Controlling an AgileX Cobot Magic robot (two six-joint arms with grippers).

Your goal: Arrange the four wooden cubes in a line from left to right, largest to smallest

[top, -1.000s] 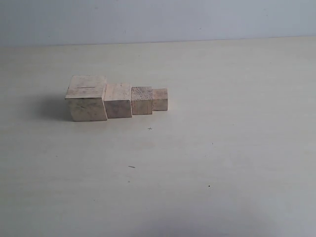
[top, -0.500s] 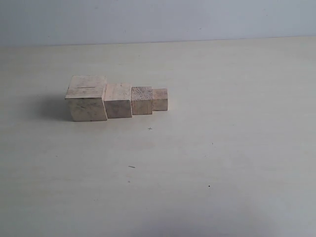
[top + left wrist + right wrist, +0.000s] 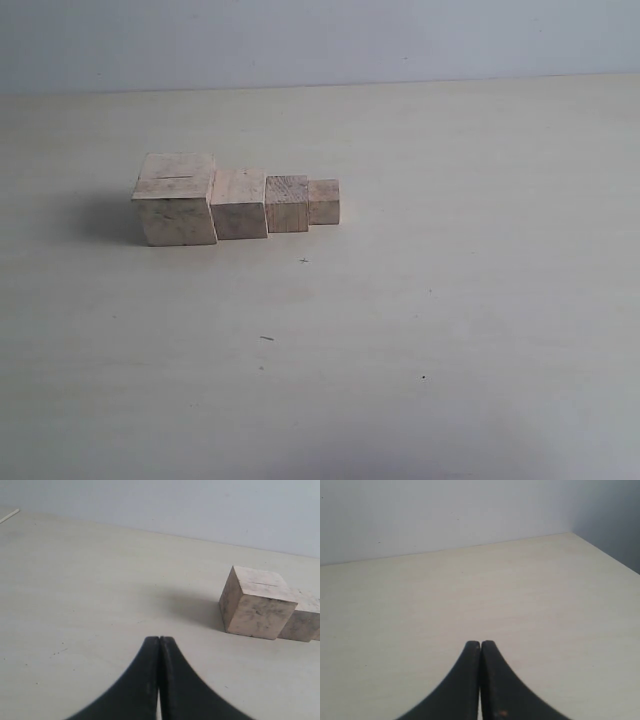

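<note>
Four pale wooden cubes stand touching in a row on the table in the exterior view. From left to right they are the largest cube (image 3: 176, 198) with a thin slit on top, the second cube (image 3: 240, 203), the third cube (image 3: 287, 203) and the smallest cube (image 3: 324, 201). No arm shows in that view. In the left wrist view my left gripper (image 3: 159, 639) is shut and empty, well short of the largest cube (image 3: 256, 602); the second cube (image 3: 303, 620) sits beside it at the frame edge. My right gripper (image 3: 480, 643) is shut and empty over bare table, no cube in its view.
The pale table (image 3: 450, 300) runs back to a plain grey wall (image 3: 320, 40). A few small dark specks (image 3: 266, 338) lie on the tabletop. In the right wrist view the table's far edge meets the wall in a corner (image 3: 570, 533).
</note>
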